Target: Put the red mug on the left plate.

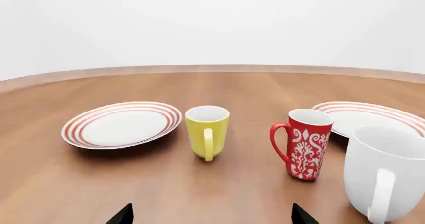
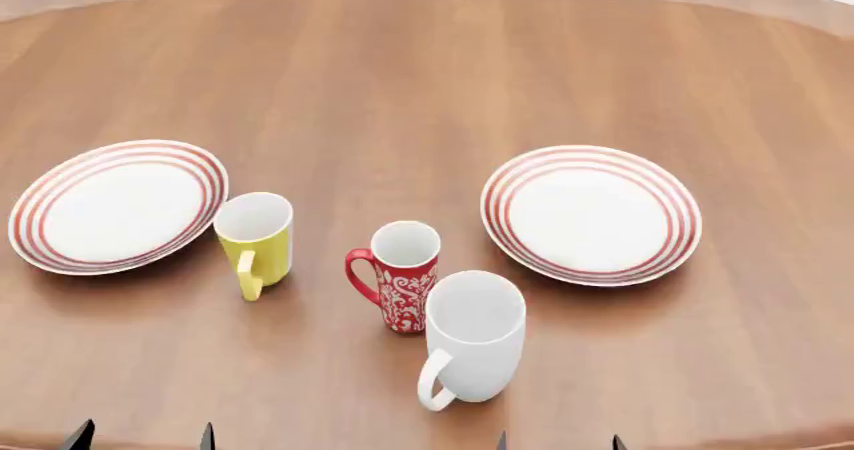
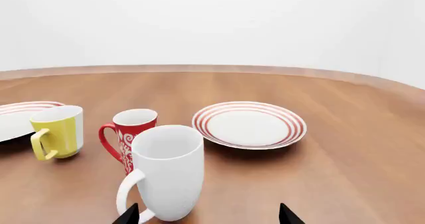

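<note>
wooden table [image 2: 400, 80], plain white wall [image 1: 212, 20]

No lettering, label, brand or number can be read in any of the three views. The red mug [image 2: 404, 288] bears only a white floral pattern, and the two plates carry plain red rings, with no words on either.

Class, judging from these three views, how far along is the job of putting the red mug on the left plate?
Nothing is done yet. The red floral mug stands upright on the wooden table, between the yellow mug and the white mug. The red-ringed left plate is bare. Neither gripper holds anything; only fingertips show. Grasping, carrying and placing all remain.
</note>
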`<state>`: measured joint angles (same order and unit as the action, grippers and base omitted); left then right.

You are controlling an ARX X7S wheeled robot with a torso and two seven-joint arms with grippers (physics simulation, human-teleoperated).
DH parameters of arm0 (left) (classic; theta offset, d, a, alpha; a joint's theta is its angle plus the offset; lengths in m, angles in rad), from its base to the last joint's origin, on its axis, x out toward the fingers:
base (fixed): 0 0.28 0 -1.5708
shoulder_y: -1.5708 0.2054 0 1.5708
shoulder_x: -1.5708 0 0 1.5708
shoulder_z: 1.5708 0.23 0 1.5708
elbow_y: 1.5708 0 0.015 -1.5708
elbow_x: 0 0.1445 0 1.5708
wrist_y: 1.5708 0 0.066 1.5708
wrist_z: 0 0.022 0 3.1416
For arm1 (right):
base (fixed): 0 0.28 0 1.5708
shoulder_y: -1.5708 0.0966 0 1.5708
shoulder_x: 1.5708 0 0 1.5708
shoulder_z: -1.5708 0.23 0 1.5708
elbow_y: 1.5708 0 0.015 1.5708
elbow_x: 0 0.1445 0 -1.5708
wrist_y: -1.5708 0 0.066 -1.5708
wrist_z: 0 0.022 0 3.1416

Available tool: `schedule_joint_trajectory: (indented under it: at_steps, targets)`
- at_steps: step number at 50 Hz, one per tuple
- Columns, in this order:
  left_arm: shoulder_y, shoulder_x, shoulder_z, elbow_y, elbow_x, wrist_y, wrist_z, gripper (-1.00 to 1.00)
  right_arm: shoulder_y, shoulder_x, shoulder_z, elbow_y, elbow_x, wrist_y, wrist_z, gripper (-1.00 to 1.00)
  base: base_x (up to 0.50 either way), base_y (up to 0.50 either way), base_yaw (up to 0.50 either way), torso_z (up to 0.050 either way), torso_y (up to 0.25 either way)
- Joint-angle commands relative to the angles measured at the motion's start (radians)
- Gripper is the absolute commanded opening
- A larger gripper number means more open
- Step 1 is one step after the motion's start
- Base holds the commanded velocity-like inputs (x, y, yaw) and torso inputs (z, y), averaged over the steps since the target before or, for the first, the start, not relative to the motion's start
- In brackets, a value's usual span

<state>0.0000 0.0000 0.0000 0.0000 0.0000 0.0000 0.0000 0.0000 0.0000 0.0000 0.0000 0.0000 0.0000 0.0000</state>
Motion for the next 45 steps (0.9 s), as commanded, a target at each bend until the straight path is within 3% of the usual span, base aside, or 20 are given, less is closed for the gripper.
schedule_joint_trajectory:
  at_steps: [1,11,45]
  targets:
    - [-0.002,-0.016,0.020,0.000,-0.015,-0.001,-0.018,1.00,0.007,0.015,-0.013,0.007,0.026,0.014,0.018,1.00,0.00,0.00,0.00,0.000,0.000]
    - [-0.005,-0.046,0.053,-0.011,-0.045,0.006,-0.048,1.00,0.003,0.049,-0.061,0.014,0.033,-0.018,0.050,1.00,0.00,0.07,0.00,0.000,0.000]
    - [-0.012,-0.093,0.112,-0.020,-0.081,0.006,-0.099,1.00,0.001,0.097,-0.124,0.015,0.063,-0.039,0.096,1.00,0.13,0.37,0.00,0.000,0.000]
